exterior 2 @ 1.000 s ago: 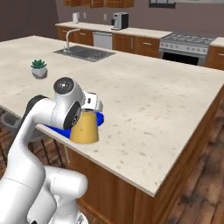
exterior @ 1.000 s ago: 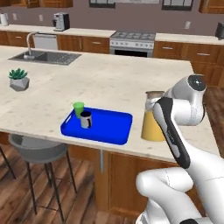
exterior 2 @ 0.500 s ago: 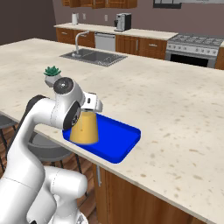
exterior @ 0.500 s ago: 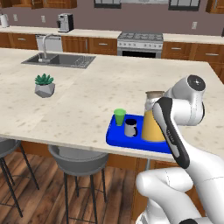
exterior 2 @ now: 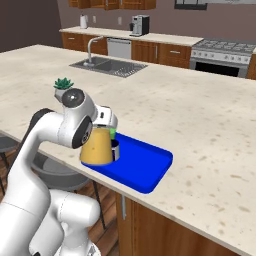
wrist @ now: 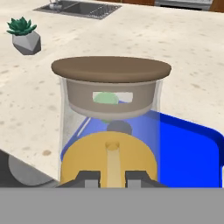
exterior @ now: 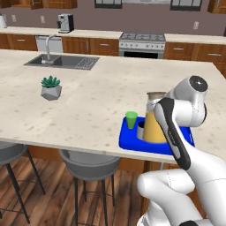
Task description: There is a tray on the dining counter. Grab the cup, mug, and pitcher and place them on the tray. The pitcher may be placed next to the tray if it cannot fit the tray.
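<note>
Gripper (wrist: 109, 178): two dark finger tips clenched on the pitcher, their ends cut off by the bottom edge of the hand view; in both base views the arm's white body hides the grasp.
Pitcher (wrist: 109, 127): one, clear glass with orange liquid and a brown lid, upright over the near left part of the tray; whether its base touches the tray cannot be told.
Mug (exterior: 141, 129): one, light grey, on the tray just beside the pitcher, mostly hidden behind it.
Cup (exterior: 131, 119): one, green, upright on the tray's left end beside the mug.
Tray (exterior 2: 145, 167): one, blue, at the near edge of the dining counter (exterior 2: 200, 115).
Plant (exterior: 51, 87): one, small, in a grey pot, well apart to the left.
Sink (exterior: 62, 61): one, far side.
</note>
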### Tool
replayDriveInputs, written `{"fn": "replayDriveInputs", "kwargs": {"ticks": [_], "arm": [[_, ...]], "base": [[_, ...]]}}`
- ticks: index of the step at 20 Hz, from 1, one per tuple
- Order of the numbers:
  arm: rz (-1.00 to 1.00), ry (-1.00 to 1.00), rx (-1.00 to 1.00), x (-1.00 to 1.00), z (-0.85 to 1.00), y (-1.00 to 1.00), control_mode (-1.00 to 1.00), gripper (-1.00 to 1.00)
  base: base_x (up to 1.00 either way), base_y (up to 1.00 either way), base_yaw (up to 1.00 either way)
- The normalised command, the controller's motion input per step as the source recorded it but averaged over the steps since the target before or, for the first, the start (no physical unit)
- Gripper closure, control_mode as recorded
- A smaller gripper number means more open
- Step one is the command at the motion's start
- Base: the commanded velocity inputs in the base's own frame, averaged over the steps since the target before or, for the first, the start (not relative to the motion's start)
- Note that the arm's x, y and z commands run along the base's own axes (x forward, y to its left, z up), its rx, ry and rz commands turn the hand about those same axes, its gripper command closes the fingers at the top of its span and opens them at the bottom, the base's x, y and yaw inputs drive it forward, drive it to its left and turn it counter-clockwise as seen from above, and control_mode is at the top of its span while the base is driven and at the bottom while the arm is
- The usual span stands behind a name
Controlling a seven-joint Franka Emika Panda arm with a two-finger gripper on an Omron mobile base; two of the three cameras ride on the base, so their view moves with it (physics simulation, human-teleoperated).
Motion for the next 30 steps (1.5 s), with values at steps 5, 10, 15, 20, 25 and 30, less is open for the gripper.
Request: {"fn": "replayDriveInputs", "kwargs": {"ticks": [5, 10, 15, 20, 25, 30], "arm": [[0.00, 0.00, 0.00, 0.00, 0.00, 0.00, 1.00, 1.00], [0.00, -0.02, 0.00, 0.13, -0.05, -0.27, -1.00, 1.00], [0.00, -0.15, 0.00, 0.04, -0.12, -0.37, -1.00, 1.00], [0.00, -0.13, 0.00, 0.04, -0.17, -0.36, -1.00, 1.00], [0.00, -0.01, 0.00, 0.03, -0.12, -0.44, -1.00, 1.00], [0.01, 0.00, 0.00, 0.22, -0.07, -0.45, -1.00, 1.00]], "base": [[0.15, -0.05, 0.00], [0.04, -0.02, 0.00], [0.00, 0.00, 0.00], [0.00, 0.00, 0.00], [0.00, 0.00, 0.00], [0.00, 0.00, 0.00]]}}
